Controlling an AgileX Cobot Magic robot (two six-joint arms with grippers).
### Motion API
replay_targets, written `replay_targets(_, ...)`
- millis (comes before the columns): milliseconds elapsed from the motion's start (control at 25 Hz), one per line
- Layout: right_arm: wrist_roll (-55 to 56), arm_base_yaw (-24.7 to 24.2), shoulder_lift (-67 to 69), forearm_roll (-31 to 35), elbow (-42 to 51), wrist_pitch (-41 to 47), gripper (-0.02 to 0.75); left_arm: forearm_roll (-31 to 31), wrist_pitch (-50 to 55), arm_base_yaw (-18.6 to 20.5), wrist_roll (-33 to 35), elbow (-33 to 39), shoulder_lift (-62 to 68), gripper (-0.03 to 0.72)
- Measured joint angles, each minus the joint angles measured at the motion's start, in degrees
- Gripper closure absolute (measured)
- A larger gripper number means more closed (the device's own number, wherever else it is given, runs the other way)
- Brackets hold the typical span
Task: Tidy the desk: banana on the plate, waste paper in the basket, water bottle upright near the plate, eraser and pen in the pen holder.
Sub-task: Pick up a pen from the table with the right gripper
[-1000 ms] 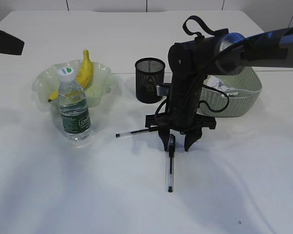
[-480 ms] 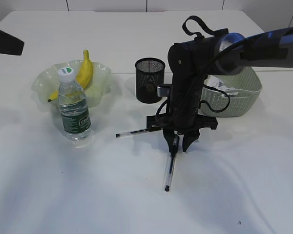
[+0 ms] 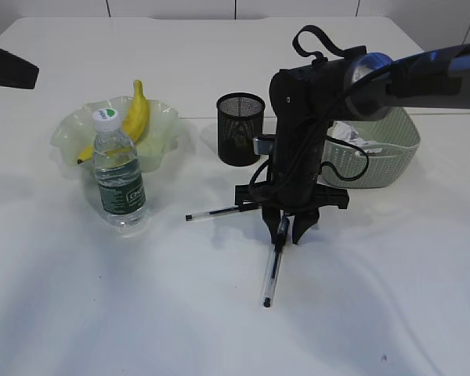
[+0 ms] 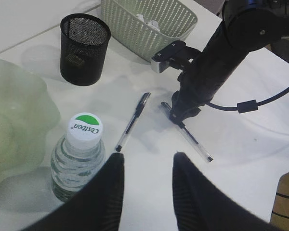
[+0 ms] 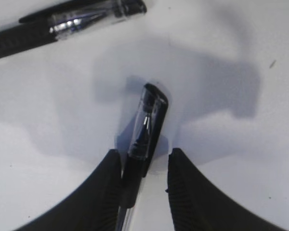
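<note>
My right gripper point(image 3: 286, 235) points down at the desk point(image 3: 219, 329) and straddles the capped end of a pen point(image 3: 272, 270). In the right wrist view this pen point(image 5: 147, 122) touches the left finger, with a gap to the right finger, so the right gripper point(image 5: 143, 156) is open. A second pen point(image 3: 215, 211) lies to its left. The banana point(image 3: 135, 115) lies in the plate point(image 3: 66, 133), and the water bottle point(image 3: 119, 182) stands upright in front of it. My left gripper point(image 4: 147, 161) hangs open and empty above the desk. A small pale block, seemingly the eraser point(image 4: 77, 58), shows inside the pen holder point(image 3: 240, 129).
The basket point(image 3: 384, 160) stands at the right behind my right arm, with the waste paper point(image 3: 348, 135) inside it. The pen holder is just behind and left of the right gripper. Bare white desk stretches along the front.
The right gripper's jaws have narrowed round the pen's capped end, and the pen's far tip has swung slightly left. The left gripper has not moved.
</note>
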Motion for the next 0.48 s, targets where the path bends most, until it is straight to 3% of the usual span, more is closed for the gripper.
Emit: replay_targets(480,0.75,0.00,0.00,0.00,0.00,-0.52,0.494,0.52,0.00,0.00,0.00,0.00,0.00,0.455)
